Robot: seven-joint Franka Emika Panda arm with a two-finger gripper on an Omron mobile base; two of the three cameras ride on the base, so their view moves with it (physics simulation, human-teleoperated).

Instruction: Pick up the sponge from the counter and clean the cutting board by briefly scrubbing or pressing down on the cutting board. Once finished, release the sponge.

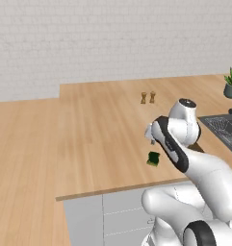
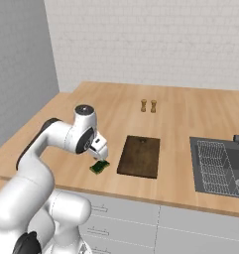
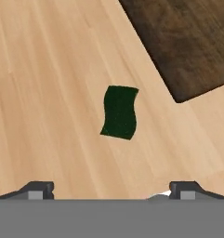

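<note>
Gripper (image 3: 111, 189) hangs wide open and empty above the sponge (image 3: 119, 112), which lies on the counter (image 3: 43, 102) ahead of the fingertips, just beside the board's (image 3: 187, 42) corner. Judging by this, pickup and scrubbing remain.

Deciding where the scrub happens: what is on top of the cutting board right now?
Nothing lies on the cutting board; its dark top is bare. The sponge sits beside it on the counter, apart from it, below the open gripper.
</note>
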